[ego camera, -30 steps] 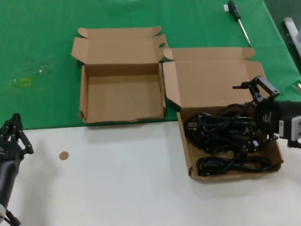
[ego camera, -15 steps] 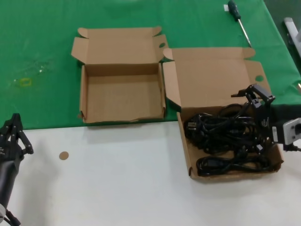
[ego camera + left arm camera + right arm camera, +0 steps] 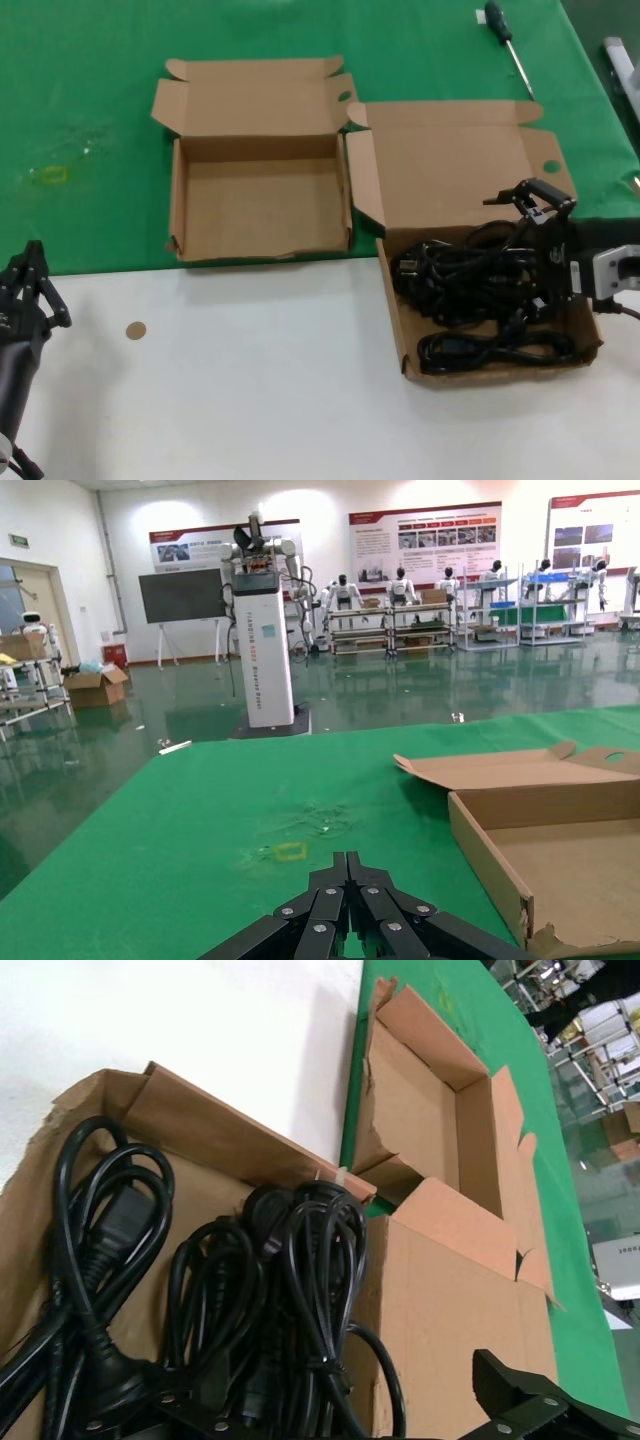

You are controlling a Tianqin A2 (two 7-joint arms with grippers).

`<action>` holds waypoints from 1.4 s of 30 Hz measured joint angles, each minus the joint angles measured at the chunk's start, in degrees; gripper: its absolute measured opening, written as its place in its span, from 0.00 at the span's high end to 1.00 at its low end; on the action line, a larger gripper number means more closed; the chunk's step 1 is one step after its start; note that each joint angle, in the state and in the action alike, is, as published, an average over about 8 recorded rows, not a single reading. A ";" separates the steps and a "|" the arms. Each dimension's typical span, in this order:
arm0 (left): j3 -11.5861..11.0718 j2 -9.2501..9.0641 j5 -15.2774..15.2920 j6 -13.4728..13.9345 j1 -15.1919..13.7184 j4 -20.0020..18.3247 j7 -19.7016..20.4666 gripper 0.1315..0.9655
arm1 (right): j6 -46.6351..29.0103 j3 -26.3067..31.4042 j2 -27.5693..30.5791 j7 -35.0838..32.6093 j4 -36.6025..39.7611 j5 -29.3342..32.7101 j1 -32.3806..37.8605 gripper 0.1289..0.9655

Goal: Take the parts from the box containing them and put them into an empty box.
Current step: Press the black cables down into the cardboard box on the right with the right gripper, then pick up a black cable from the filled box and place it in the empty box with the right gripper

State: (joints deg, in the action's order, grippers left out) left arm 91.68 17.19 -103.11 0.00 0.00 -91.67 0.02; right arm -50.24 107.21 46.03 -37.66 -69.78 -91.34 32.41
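The black coiled cables (image 3: 480,290) lie in the larger box (image 3: 396,320), whose tall lid flap (image 3: 450,170) has one round hole. My right gripper (image 3: 536,246) is open, its fingers spread on either side of the far-right cable bundle, just over the box. In the right wrist view the cables (image 3: 250,1290) lie between its open fingers (image 3: 520,1390). The smaller empty box (image 3: 260,215) stands to the left on the green mat and also shows in the left wrist view (image 3: 485,855). My left gripper (image 3: 28,290) is parked at the near left, shut and empty (image 3: 347,865).
A screwdriver (image 3: 506,36) lies at the far right on the green mat (image 3: 80,80). A small brown disc (image 3: 135,329) lies on the white table front (image 3: 250,380). A grey object (image 3: 620,62) is at the right edge.
My right gripper has shifted slightly left and lowered onto the cable pile, staying open. The left arm has not moved.
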 joint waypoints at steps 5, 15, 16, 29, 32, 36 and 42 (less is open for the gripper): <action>0.00 0.00 0.00 0.00 0.00 0.00 0.00 0.98 | 0.51 0.10 -0.48 0.24 0.14 -0.09 0.15 0.16; 0.00 0.00 0.00 0.00 0.00 0.00 0.00 0.98 | 0.91 0.43 -1.04 0.63 0.29 -0.23 0.20 0.31; 0.00 0.00 0.00 0.00 0.00 0.00 0.00 0.98 | 0.95 0.48 -1.06 0.70 0.26 -0.20 0.19 0.34; 0.00 0.00 0.00 0.00 0.00 0.00 0.00 0.98 | 1.56 1.12 -1.10 2.21 -0.30 0.52 -0.04 0.68; 0.00 0.00 0.00 0.00 0.00 0.00 0.00 0.98 | 1.56 1.27 -0.94 2.71 -0.52 0.67 -0.23 0.76; 0.00 0.00 0.00 0.00 0.00 0.00 0.00 0.98 | 1.15 1.40 -0.59 3.54 -0.78 0.63 -0.43 0.83; 0.00 0.00 0.00 0.00 0.00 0.00 0.00 0.98 | -0.91 1.28 0.60 6.21 -1.57 -0.31 -0.04 0.86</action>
State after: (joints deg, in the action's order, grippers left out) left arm 91.68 17.19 -103.12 0.00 0.00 -91.67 0.02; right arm -51.15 108.48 46.63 -31.45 -71.35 -91.65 32.37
